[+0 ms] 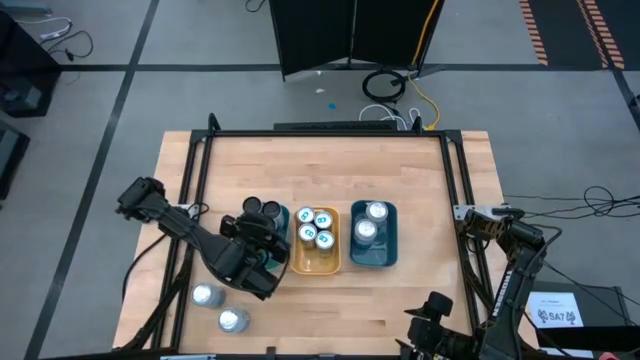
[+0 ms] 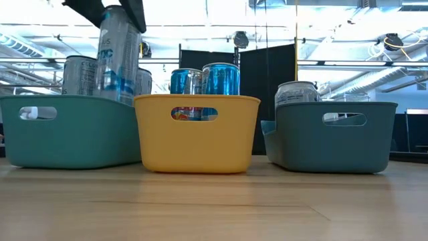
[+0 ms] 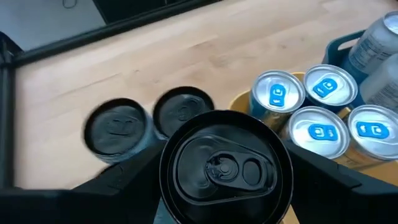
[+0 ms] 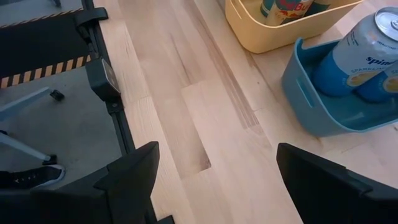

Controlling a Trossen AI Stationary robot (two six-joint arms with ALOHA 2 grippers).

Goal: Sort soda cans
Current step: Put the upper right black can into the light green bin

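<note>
Gripped between the left gripper's (image 3: 225, 186) fingers (image 3: 124, 180), closest to the left wrist lens: one black-topped can (image 3: 225, 169), upright. Just beyond it, two more black-topped cans (image 3: 117, 129) side by side; off to one side, four blue-marked cans (image 3: 278, 93) in a cluster. Low view alone shows the held can (image 2: 119, 53) as tall, silver-sided and tilted slightly, hanging over the teal tray (image 2: 67, 130), with the orange tray (image 2: 197, 134) and blue tray (image 2: 331, 137) in a row beside it. High view alone shows two silver-topped cans (image 1: 207, 296) loose on the table (image 1: 430, 170), near the left gripper (image 1: 262, 262) on its outer side, outside every tray. Counted overhead: three dark cans in the teal tray (one mostly hidden), four in the orange tray, two in the blue tray (image 1: 374, 237). Left arm stretched diagonally inward, wrist angled over the teal tray. Right gripper (image 4: 214, 180) spread open, holding nothing, parked at the table's near edge, well apart from the trays.
</note>
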